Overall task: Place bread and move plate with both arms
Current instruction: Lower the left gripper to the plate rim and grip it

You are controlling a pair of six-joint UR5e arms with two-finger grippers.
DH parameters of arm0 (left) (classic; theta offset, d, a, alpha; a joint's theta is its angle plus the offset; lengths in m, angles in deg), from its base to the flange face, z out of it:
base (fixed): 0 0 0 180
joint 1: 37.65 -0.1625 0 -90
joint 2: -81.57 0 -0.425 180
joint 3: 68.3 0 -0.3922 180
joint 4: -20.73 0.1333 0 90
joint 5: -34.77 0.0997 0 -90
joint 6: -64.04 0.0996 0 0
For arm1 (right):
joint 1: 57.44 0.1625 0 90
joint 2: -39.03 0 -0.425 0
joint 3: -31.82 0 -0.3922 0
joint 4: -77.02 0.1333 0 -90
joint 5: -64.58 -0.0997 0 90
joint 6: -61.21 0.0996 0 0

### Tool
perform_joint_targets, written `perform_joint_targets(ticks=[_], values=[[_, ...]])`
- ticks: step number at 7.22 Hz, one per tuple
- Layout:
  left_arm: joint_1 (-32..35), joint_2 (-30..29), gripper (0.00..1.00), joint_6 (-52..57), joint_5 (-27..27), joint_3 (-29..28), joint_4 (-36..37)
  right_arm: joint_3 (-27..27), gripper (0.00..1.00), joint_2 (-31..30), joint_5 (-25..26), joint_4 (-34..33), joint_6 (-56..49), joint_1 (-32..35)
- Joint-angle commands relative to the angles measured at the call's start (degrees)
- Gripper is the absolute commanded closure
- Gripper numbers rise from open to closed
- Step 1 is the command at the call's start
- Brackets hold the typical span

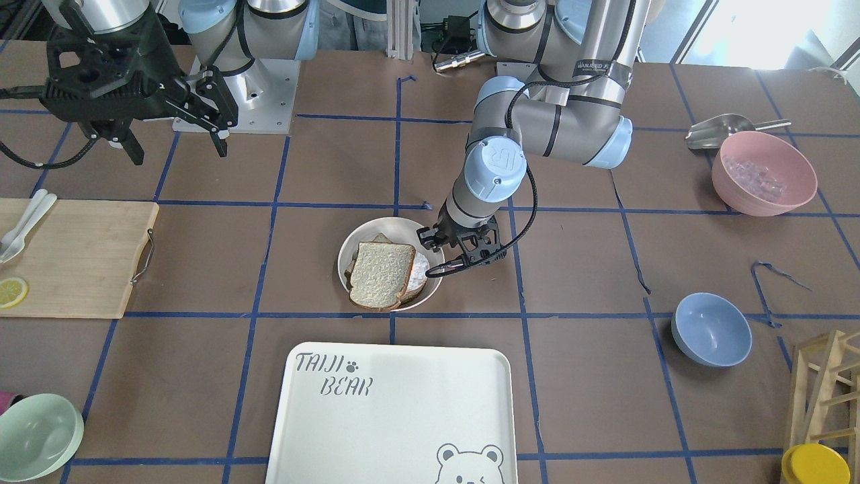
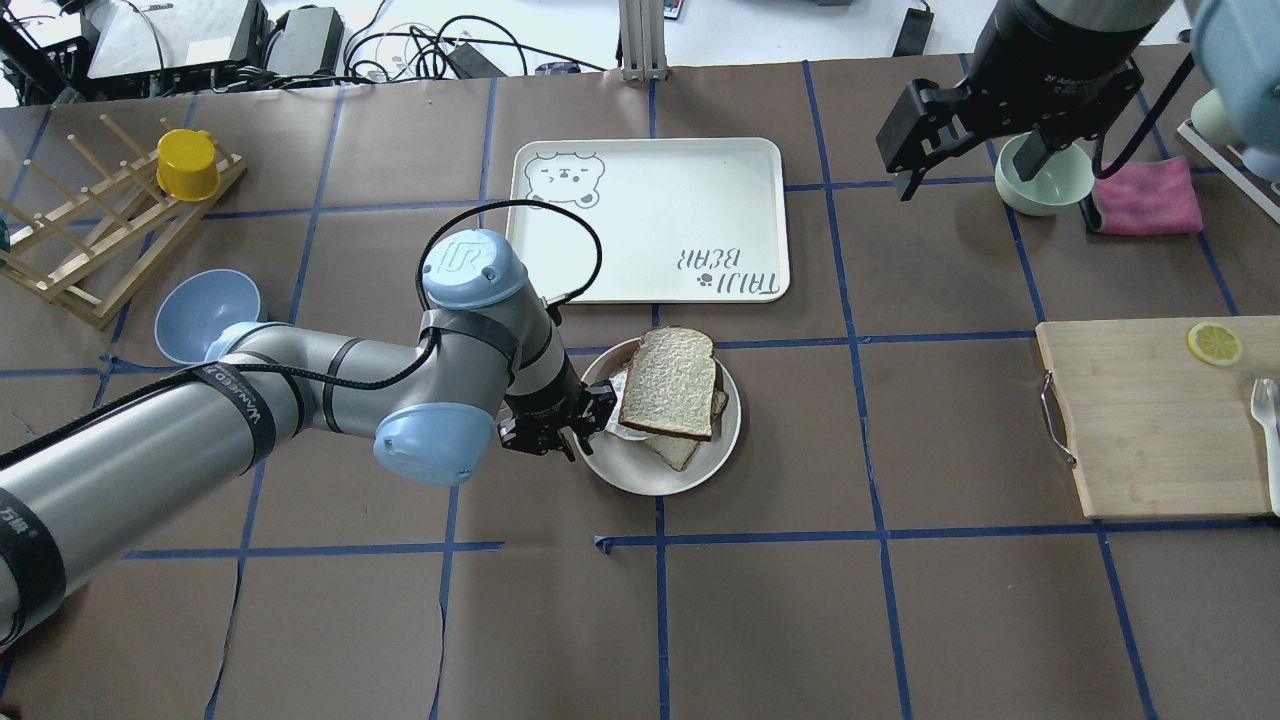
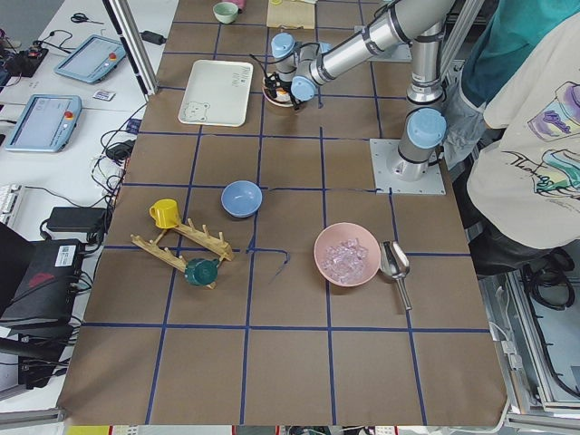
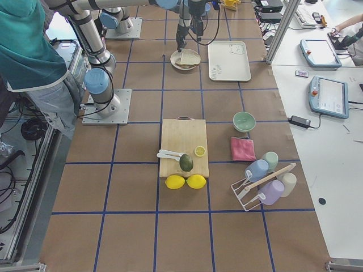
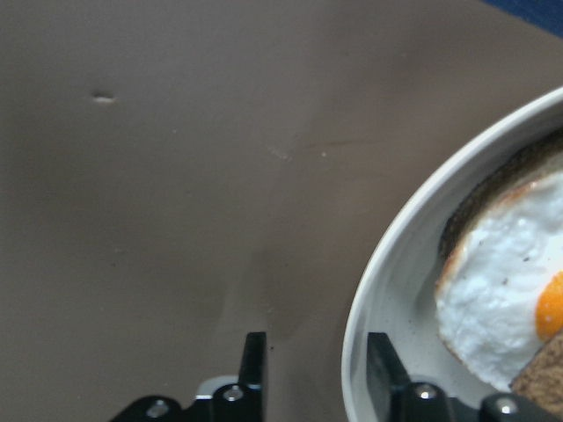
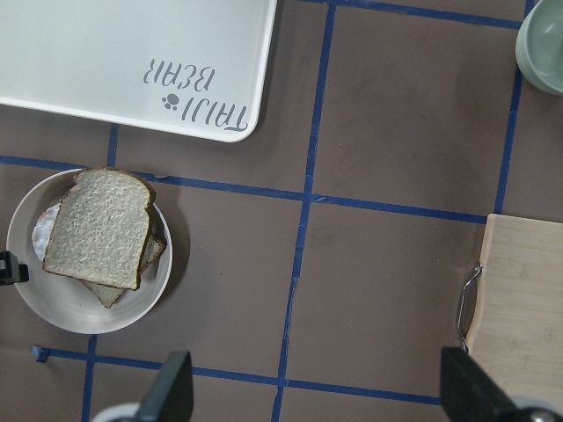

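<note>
Far left of the overhead view, I've got a wooden rack [image 2: 70, 270] with a yellow cup [image 2: 187, 165] on it, and a blue bowl [image 2: 195, 310] just beside. The left arm [image 2: 300, 380] reaches in low across the table to the plate [image 2: 640, 485], which sits on the table near the middle, just short of the bear-printed tray [image 2: 650, 230].

On the wrist camera the left gripper [image 5: 317, 374] is down at the plate's rim with its jaws spread. One finger is outside the rim and the other inside it, so the rim runs between them. The outer finger stands clear of the rim, and I can't tell whether the inner one touches.

The bread [image 2: 668, 383] lies flat in the plate. It rests on top of a second slice [image 2: 680, 452], offset so the lower slice's corner shows. The fried egg [image 5: 501, 299] peeks out on the gripper's side.

Moving right, the right gripper [image 6: 321, 396] hangs high above the table, well apart from the plate. Its fingers are spread wide and hold nothing. Under it in the overhead view sits the pale green bowl [image 2: 1045, 180], with a pink cloth [image 2: 1150, 195] just beside. At the far right is a wooden cutting board [image 2: 1150, 420] with a lemon slice [image 2: 1214, 343] and a white utensil [image 2: 1268, 410] on it.
</note>
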Motion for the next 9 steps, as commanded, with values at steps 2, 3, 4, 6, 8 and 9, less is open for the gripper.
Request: perform_joint_targets(ticks=[2,3,4,6,8,9], values=[[0.00,0.24,1.00,-0.09,0.00,-0.26,0.27,0.43,0.00,0.39,-0.21,0.05,0.44,0.07],[0.00,1.02,1.00,-0.09,0.00,-0.43,0.53,0.43,0.00,0.39,-0.03,0.05,0.44,0.07],[-0.35,2.07,1.00,-0.01,0.00,-0.52,0.62,0.43,0.00,0.39,-0.03,0.05,0.36,0.07],[-0.61,2.52,1.00,-0.01,-0.08,-2.70,0.89,0.43,0.00,0.30,-0.03,0.05,0.36,0.07],[-0.96,1.65,1.00,0.08,-0.08,-6.57,0.98,0.43,0.00,0.30,-0.03,0.05,0.36,0.07],[-1.83,1.82,1.00,0.17,-0.17,-6.58,2.02,0.43,0.00,0.39,-0.03,0.05,0.36,0.07]])
